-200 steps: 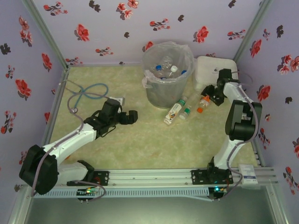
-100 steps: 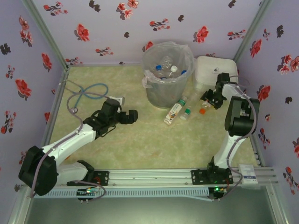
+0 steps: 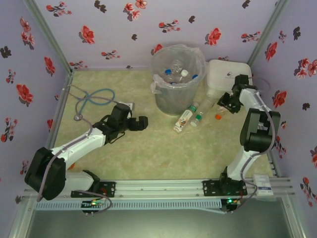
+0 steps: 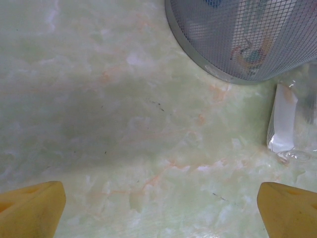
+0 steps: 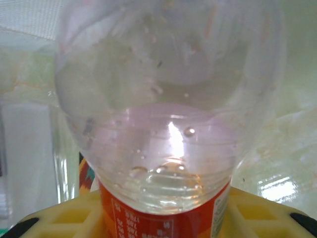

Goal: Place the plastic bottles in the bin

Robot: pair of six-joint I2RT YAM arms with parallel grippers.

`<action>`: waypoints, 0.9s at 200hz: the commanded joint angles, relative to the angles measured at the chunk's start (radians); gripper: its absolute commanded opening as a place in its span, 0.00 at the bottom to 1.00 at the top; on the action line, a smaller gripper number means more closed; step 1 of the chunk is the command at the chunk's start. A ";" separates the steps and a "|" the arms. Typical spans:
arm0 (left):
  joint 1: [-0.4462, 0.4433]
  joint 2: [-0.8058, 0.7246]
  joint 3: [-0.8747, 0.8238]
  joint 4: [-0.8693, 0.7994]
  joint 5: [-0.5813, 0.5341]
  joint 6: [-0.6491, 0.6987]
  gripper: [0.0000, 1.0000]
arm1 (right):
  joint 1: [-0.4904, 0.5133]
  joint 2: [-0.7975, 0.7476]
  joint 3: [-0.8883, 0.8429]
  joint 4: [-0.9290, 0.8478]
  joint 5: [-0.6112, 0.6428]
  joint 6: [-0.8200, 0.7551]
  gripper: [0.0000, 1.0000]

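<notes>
The grey translucent bin (image 3: 177, 82) stands at the back middle of the table with several bottles inside. Two clear bottles (image 3: 184, 118) (image 3: 196, 119) lie on the table just in front of it. A third bottle with an orange cap (image 3: 218, 117) lies to their right, and my right gripper (image 3: 226, 102) is shut on its body. In the right wrist view that bottle (image 5: 168, 124), with its red label, sits between the yellow fingers (image 5: 64, 220). My left gripper (image 3: 141, 124) hangs open left of the bin. Its wrist view shows the bin's base (image 4: 237, 44) and one bottle (image 4: 283, 124).
A white rounded box (image 3: 228, 77) stands right of the bin, close behind the right gripper. A blue-tubed stethoscope (image 3: 91, 99) lies at the back left. Flowered walls close in the table on three sides.
My right gripper closed on the orange-capped bottle and has shifted slightly right with it. The left arm has edged a little toward the bin.
</notes>
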 commanded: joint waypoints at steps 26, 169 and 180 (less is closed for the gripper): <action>0.005 0.010 0.029 0.024 0.018 0.018 1.00 | -0.016 -0.143 0.016 -0.137 0.054 -0.062 0.25; 0.006 0.070 0.047 0.037 0.027 0.044 1.00 | 0.166 -0.302 0.577 -0.288 -0.129 -0.085 0.11; 0.006 0.070 0.055 0.027 0.027 0.053 1.00 | 0.203 -0.249 0.679 -0.305 -0.123 -0.091 0.11</action>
